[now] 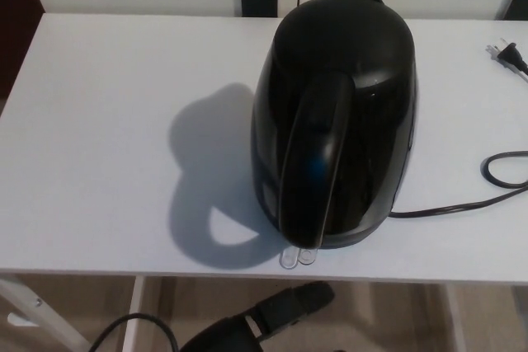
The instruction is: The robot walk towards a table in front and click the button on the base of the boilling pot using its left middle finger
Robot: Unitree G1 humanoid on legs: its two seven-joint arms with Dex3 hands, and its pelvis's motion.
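Left robot hand (280, 312) hung below the table's (99, 162) front edge, finger state unclear; kettle (334, 121) stood near that edge.

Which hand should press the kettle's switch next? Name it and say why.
Left. The left hand is below the table edge, just under the clear switch at the kettle base. No right hand shows.

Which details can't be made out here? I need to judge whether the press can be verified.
- Kettle base: head view, hidden under the body; only the clear switch lever shows.
- Left hand: cut off by the bottom edge; finger pose unclear.
- Power cord: runs off the right edge.
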